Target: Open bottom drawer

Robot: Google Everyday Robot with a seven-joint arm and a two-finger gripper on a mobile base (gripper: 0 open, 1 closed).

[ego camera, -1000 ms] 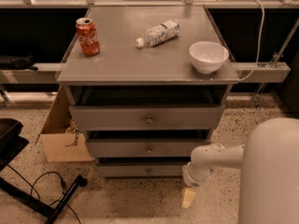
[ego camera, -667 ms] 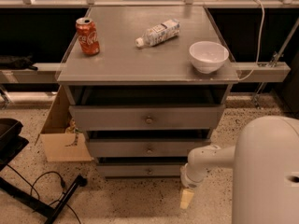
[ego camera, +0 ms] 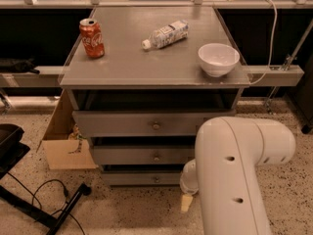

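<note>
A brown cardboard box (ego camera: 63, 148) stands open on the speckled floor (ego camera: 132, 210) beside the left side of the gray counter (ego camera: 146, 65). One red cola can (ego camera: 92, 38) stands upright near the counter's left edge, a little nearer the front edge than the back. Under the flat top are three gray flat-fronted drawers, each with one small round knob. The bottom drawer (ego camera: 132, 179) is the lowest, just above the floor, with its brass knob (ego camera: 156, 179) at mid-front. One clear plastic bottle (ego camera: 165, 35) with a white cap lies on its side around the middle of the top, nearer the far edge. The gripper (ego camera: 186, 203) hangs low by the floor, just beside and slightly below the right end of the bottom drawer, right of its knob and not touching it. Whether it is wide or narrow I cannot tell. One round white bowl (ego camera: 218, 59) sits at the near right corner. The smooth white arm (ego camera: 239, 175) fills the lower right.
</note>
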